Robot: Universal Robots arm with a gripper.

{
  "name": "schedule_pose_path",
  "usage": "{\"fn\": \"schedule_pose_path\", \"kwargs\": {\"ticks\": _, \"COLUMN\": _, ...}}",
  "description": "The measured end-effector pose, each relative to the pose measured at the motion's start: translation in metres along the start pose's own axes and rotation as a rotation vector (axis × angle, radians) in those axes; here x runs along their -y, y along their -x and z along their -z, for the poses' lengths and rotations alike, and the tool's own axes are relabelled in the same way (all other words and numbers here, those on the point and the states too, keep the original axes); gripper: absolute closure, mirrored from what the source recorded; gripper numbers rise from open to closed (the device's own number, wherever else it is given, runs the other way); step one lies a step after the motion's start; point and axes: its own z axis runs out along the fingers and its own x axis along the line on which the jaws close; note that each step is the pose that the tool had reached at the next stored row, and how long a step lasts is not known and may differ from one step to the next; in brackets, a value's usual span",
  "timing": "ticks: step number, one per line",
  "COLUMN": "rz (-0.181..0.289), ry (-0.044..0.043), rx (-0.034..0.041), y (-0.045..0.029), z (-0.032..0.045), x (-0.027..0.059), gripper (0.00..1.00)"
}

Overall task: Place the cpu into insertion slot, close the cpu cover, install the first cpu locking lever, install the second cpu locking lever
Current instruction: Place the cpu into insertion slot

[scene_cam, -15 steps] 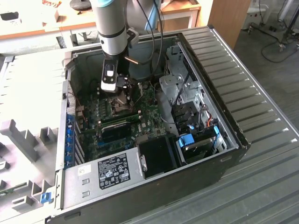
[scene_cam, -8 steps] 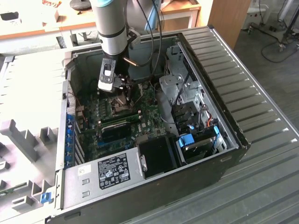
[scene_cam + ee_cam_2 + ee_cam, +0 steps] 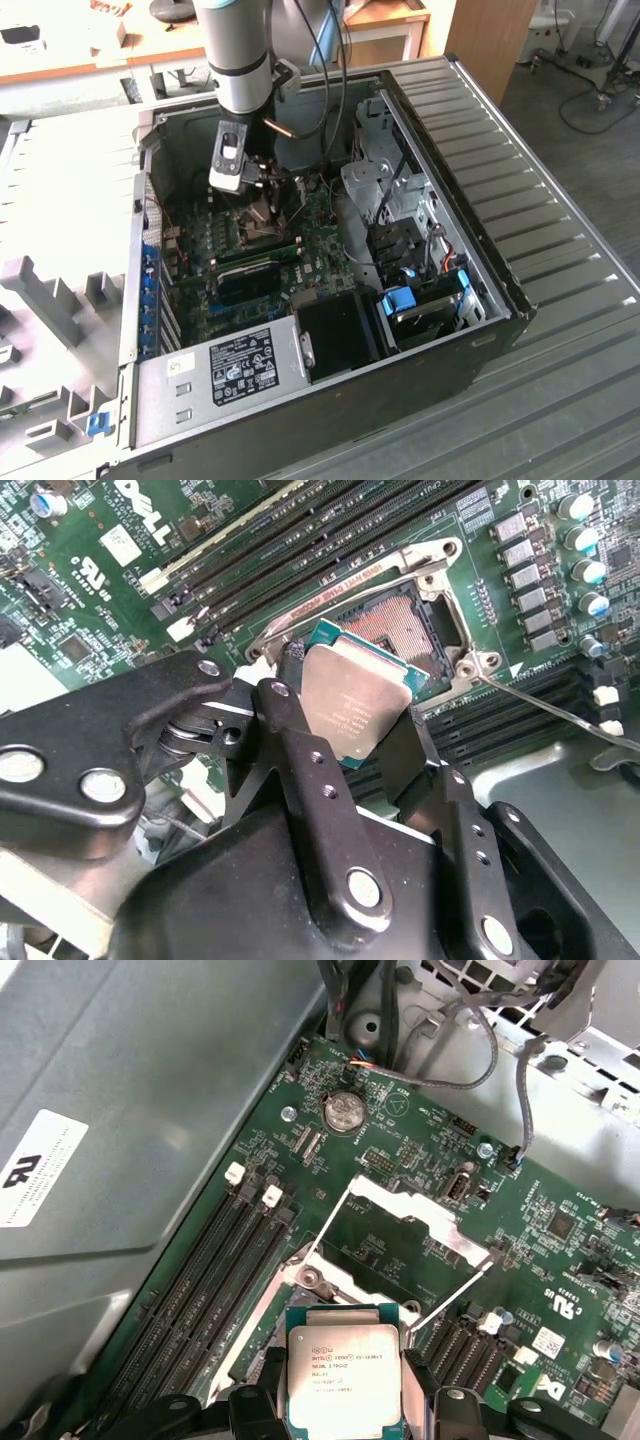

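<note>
- In the exterior view, an open case (image 3: 500, 200) lies on its side on the table (image 3: 590, 400). Its power supply (image 3: 235, 365) sits at the near corner, toward the exterior view's left.
- The arm (image 3: 235, 50) points down into the case, and the gripper (image 3: 248, 188) hangs low over the green board (image 3: 200, 250).
- In the second wrist view, the jaws are clamped on the cpu (image 3: 355, 705). The black fingers (image 3: 300, 770) press two opposite edges, and the metal top faces up.
- The cpu is over the near edge of the slot (image 3: 400, 620) and does not lie in it. The tan pin field is bare.
- In the first wrist view, the cover (image 3: 410, 1205) stands open beyond the cpu, with a thin lever (image 3: 323, 1225) along each side.
- Long memory slots (image 3: 220, 1270) run beside the socket.
</note>
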Motion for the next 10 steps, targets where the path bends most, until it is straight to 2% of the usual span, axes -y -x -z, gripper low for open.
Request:
{"fn": "schedule_pose_path", "kwargs": {"ticks": 5, "rz": 0.0, "ry": -0.0003, "rx": 0.0006, "y": 0.0001, "z": 0.0063, "x": -0.0005, "gripper": 0.46}}
{"fn": "schedule_pose_path", "kwargs": {"ticks": 10, "rz": 0.0, "ry": -0.0001, "rx": 0.0005, "y": 0.0001, "z": 0.0072, "x": -0.0006, "gripper": 0.46}}
